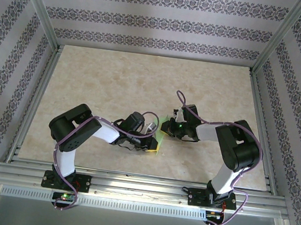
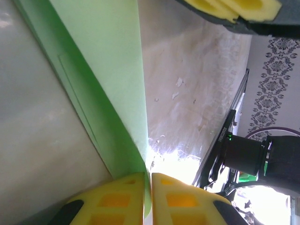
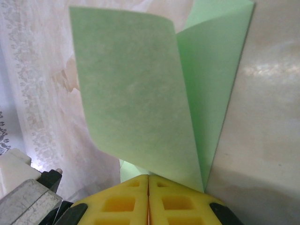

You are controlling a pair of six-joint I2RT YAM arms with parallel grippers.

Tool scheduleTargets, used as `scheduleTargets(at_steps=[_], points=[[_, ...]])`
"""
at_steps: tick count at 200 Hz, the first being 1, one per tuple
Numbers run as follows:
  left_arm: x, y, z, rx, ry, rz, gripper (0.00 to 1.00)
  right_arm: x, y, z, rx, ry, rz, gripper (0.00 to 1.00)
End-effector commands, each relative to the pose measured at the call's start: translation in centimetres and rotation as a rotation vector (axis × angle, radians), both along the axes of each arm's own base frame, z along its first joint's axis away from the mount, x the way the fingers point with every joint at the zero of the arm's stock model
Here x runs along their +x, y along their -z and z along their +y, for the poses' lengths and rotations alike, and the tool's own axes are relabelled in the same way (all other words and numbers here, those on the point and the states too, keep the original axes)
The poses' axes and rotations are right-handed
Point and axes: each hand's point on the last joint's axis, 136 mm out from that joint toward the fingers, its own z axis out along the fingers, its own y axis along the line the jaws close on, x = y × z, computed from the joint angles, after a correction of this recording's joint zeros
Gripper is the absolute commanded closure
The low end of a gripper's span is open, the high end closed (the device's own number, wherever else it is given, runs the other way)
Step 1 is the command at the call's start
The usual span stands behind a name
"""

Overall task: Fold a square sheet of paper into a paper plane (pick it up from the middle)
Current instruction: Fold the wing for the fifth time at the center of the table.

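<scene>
The square sheet of paper (image 1: 159,142) is pale green and folded into a V of two flaps, held just above the table between both arms. In the left wrist view the sheet of paper (image 2: 103,70) slants down into my left gripper (image 2: 151,180), whose yellow fingers pinch its edge with only a hairline gap. In the right wrist view the sheet of paper (image 3: 136,93) stands up from my right gripper (image 3: 149,178), whose fingers are pressed flush together at the sheet's lower edge. From above, my left gripper (image 1: 155,134) and right gripper (image 1: 169,128) almost meet.
The beige marbled table (image 1: 116,80) stretches away behind the grippers. An aluminium frame rail (image 1: 130,185) runs along the near edge, with posts and patterned walls on three sides. My right gripper's yellow fingers (image 2: 234,10) show close at the top edge of the left wrist view.
</scene>
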Motion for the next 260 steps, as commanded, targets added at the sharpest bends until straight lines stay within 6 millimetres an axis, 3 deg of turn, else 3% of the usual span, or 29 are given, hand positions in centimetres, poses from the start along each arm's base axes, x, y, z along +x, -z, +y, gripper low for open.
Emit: scheduleTargets(at_steps=[1,32,82,119,150,192,231,260], points=[[-1.9,1.1,0.4,0.024,0.039,0.058,0.89,-2.4,4.3,-2.0,-0.153,0.014,0.116,0.91],[-2.2,1.4,0.7,0.034,0.035,0.06,0.93,-2.5,4.3,-2.0,-0.155,0.015,0.119,0.91],[-2.2,0.6,0.6,0.01,0.034,0.047,0.88,-2.6,4.4,-2.1,-0.158,0.015,0.122,0.91],[-2.3,0.5,0.5,-0.005,0.037,0.054,0.95,-2.6,4.5,-2.1,-0.158,0.013,0.123,0.91],[-2.3,0.2,0.4,-0.018,0.037,0.054,0.89,-2.6,4.6,-2.2,-0.162,0.014,0.126,0.91],[-1.3,-1.7,1.5,0.002,-0.032,-0.06,0.77,-2.6,4.5,-2.1,-0.159,0.016,0.127,0.91],[0.2,-3.4,2.5,0.076,-0.093,-0.167,0.8,-2.4,4.3,-2.0,-0.155,0.019,0.124,0.91],[1.5,-5.4,0.9,0.051,-0.057,-0.203,0.83,-2.4,4.2,-2.0,-0.154,0.021,0.12,0.91]])
